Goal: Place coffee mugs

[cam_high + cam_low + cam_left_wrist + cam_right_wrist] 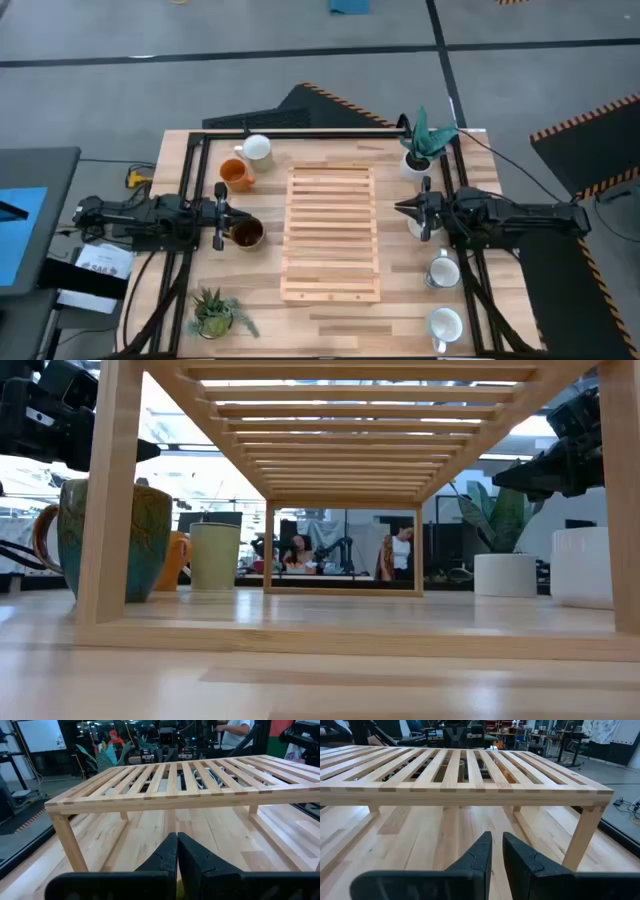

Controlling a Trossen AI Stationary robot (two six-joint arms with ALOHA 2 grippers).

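Note:
Both arms hover above the table and touch nothing. My left gripper [226, 212] [177, 845] is shut, level, and points at the wooden slatted rack [331, 232]. A mug, dark inside and olive-green outside [246, 234] [100, 540], stands just beside it. An orange mug [237, 173] and a pale mug [257, 148] stand farther back. My right gripper [400, 208] [497, 845] points at the rack's other side, with a narrow gap between its fingers. A white mug [418, 226] [580, 567] stands under it. Two more mugs [443, 270] [445, 323] stand toward the near edge.
The rack [175, 775] [465, 770] fills the table's middle, standing on legs with open room beneath. A white pot with a teal plant [420, 150] is at the far right. A small spiky green plant [213, 312] sits at the near left. People show in the room beyond.

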